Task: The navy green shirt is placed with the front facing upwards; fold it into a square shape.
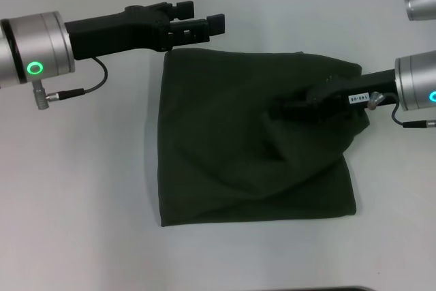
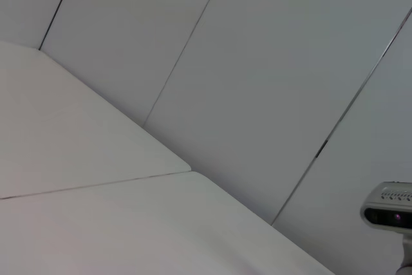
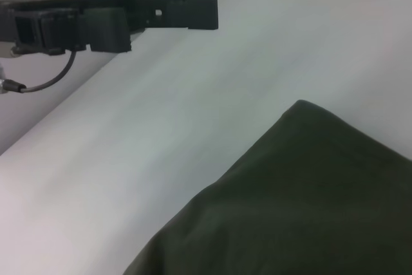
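While the navy green shirt (image 1: 238,148) lay folded into a rough square on the white table (image 1: 82,168), the left gripper (image 1: 204,18) hovered beyond its far edge with fingers apart, and the right gripper (image 1: 300,105) was at the cloth, its fingers' state unclear.

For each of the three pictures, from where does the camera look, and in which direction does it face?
Head view: from above, down at the table, the navy green shirt, left gripper and right gripper.
Left wrist view: from the left arm, toward wall panels; no own fingers visible.
Right wrist view: from the right arm, across the shirt.
Shared: head and right wrist views both show the left gripper.
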Available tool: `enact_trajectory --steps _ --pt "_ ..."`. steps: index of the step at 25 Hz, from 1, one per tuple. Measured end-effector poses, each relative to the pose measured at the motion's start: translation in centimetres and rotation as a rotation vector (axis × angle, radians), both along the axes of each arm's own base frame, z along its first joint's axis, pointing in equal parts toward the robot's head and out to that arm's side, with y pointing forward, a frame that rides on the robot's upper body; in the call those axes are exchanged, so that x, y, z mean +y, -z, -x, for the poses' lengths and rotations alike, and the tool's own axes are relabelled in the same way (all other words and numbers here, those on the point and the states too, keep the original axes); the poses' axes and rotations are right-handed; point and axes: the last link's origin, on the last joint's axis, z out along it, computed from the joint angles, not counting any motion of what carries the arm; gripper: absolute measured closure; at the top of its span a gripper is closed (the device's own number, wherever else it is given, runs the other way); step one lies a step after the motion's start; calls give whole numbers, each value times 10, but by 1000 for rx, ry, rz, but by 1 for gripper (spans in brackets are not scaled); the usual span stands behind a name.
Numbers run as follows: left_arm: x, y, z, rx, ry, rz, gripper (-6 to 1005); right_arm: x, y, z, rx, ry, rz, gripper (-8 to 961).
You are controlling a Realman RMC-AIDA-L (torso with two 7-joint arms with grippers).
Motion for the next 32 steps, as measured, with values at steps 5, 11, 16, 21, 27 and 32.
enact_trajectory --steps 5,11,16,21,27,32 --pt "0 0 0 0 0 -2 96 -2 2 1 8 1 14 666" --pt "0 0 0 0 0 -2 96 -5 2 3 24 -5 40 762" --pt "0 0 1 1 1 -2 96 -7 1 1 33 9 40 879" --pt "0 0 1 4 7 -6 96 -12 -4 2 64 1 54 941" --pt "0 0 0 5 12 -7 96 -25 -10 -4 108 -17 59 941" --pt "1 0 -1 5 12 -10 96 -38 -23 -14 150 -33 16 941"
